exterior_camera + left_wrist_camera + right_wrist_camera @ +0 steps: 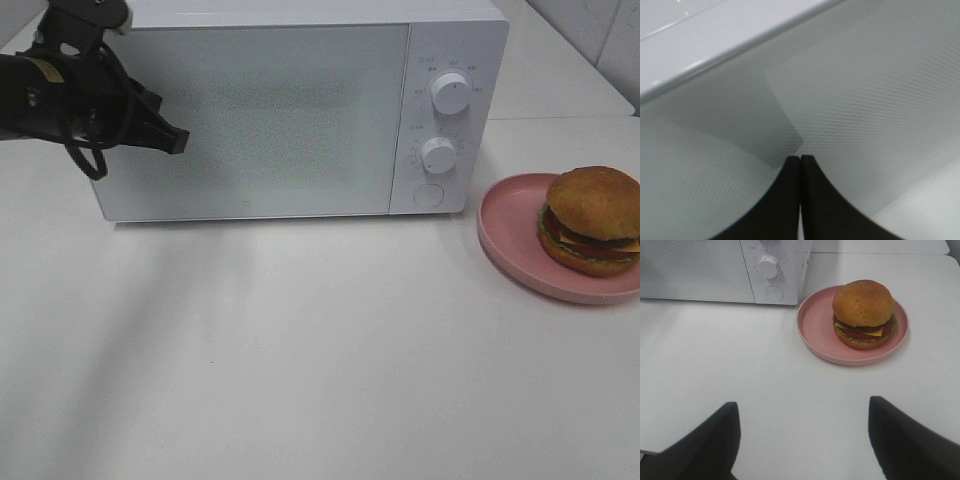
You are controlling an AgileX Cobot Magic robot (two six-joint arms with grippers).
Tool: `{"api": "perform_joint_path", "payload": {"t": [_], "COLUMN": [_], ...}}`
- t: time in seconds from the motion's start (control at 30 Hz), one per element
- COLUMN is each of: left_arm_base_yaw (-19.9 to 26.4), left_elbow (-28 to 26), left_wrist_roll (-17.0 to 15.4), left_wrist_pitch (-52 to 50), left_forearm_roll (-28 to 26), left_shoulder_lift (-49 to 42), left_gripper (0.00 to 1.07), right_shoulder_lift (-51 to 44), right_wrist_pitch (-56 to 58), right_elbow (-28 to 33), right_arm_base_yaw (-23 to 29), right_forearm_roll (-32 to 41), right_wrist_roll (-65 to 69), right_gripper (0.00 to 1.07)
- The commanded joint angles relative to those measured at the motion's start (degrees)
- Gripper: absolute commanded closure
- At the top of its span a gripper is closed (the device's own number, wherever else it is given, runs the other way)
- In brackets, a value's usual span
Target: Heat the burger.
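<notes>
**Ana:** Left gripper (178, 140) first: its dark fingers (790, 200) were pressed together with nothing between them, the tips right up against the speckled door of the big white box-shaped microwave (300, 110), near the door's outer edge, the one far from the dials.

**Ben:** And the right gripper (800, 440)?

**Ana:** Spread wide and empty, hanging over the bare white table (300, 380). Ahead of it, well apart, sat the round pink plate (815, 330), and on that the round burger (863, 314) with its golden-brown bun, lettuce, tomato and cheese. The exterior view didn't show that gripper at all.

**Ben:** So which step was it?

**Ana:** Opening the door, I'd judge. It was shut, and the burger was outside, just beyond the microwave's dial side.

**Ben:** Next move?

**Ana:** Probably getting the door swung open, perhaps by catching the other edge, beside the dials; only then could the right gripper lift the burger or plate inside.
</notes>
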Motion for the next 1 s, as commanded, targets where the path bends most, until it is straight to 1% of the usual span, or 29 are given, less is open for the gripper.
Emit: {"api": "perform_joint_path", "payload": {"t": [0.03,0.07,0.1,0.3,0.37,0.4,0.43,0.47,0.53,0.57,0.6,0.63,0.67,0.7,0.73,0.77,0.8,0.83,0.87,0.9,0.97,1.0], "left_arm_base_yaw": [-1.89,-1.89,-2.58,-4.81,-6.25,-6.25,-7.33,-7.33,-8.82,-8.82,-9.74,-9.74,-10.54,-10.83,-10.83,-11.29,-11.29,-11.86,-11.86,-12.43,-12.78,-13.64], "left_elbow": [-3.38,-3.38,-4.7,-7.85,-10.54,-10.54,-12.55,-12.55,-16.1,-16.1,-18.68,-18.68,-21.83,-23.03,-23.03,-26.18,-26.18,-28.71,-28.71,-31.11,-32.14,-33.46], "left_wrist_roll": [-0.4,-0.4,-0.4,-0.4,-0.4,-0.4,-0.4,-0.4,-0.4,-0.4,-0.4,-0.4,-0.4,-0.4,-0.4,-0.4,-0.4,-0.4,-0.4,-0.4,-0.4,-0.4], "left_wrist_pitch": [-1.43,-1.43,-1.6,-2.18,-2.81,-2.81,-3.04,-3.04,-2.98,-2.98,-2.86,-2.86,-2.18,-1.78,-1.78,0.0,0.0,1.83,1.83,4.24,5.79,9.0], "left_forearm_roll": [0.0,0.0,0.0,0.17,0.86,0.86,0.86,0.86,0.97,0.97,1.03,1.03,1.2,1.38,1.38,1.66,1.66,1.72,1.72,1.72,1.72,1.78], "left_shoulder_lift": [2.12,2.12,3.21,6.02,8.19,8.19,9.74,9.74,12.2,12.2,14.21,14.21,15.93,16.73,16.73,18.45,18.45,19.77,19.77,20.86,21.31,21.37], "left_gripper": [1.06,1.06,1.06,1.06,1.06,1.06,1.06,1.06,1.06,1.06,1.06,1.06,1.06,1.06,1.06,1.06,1.06,1.06,1.06,1.06,1.06,1.06], "right_shoulder_lift": [-0.4,-0.4,-0.4,-0.4,-0.4,-0.4,-0.4,-0.4,-0.4,-0.4,-0.4,-0.4,-0.4,-0.4,-0.4,-0.4,-0.4,-0.4,-0.4,-0.4,-0.4,-0.4], "right_wrist_pitch": [0.06,0.06,0.06,0.06,0.06,0.06,0.06,0.06,0.06,0.06,0.06,0.06,0.06,0.06,0.06,0.06,0.06,0.06,0.06,0.06,0.06,0.06], "right_elbow": [0.11,0.11,0.11,0.11,0.11,0.11,0.11,0.11,0.11,0.11,0.11,0.11,0.11,0.11,0.11,0.11,0.11,0.11,0.11,0.11,0.11,0.11], "right_arm_base_yaw": [-0.23,-0.23,-0.23,-0.23,-0.23,-0.23,-0.23,-0.23,-0.23,-0.23,-0.23,-0.23,-0.23,-0.23,-0.23,-0.23,-0.23,-0.23,-0.23,-0.23,-0.23,-0.23], "right_forearm_roll": [-0.17,-0.17,-0.17,-0.17,-0.17,-0.17,-0.17,-0.17,-0.17,-0.17,-0.17,-0.17,-0.17,-0.17,-0.17,-0.17,-0.17,-0.17,-0.17,-0.17,-0.17,-0.17], "right_wrist_roll": [0.4,0.4,0.4,0.4,0.4,0.4,0.4,0.4,0.4,0.4,0.4,0.4,0.4,0.4,0.4,0.4,0.4,0.4,0.4,0.4,0.4,0.4], "right_gripper": [0.39,0.39,0.39,0.4,0.4,0.4,0.4,0.4,0.4,0.4,0.4,0.4,0.4,0.4,0.4,0.4,0.4,0.4,0.4,0.4,0.4,0.4]}}
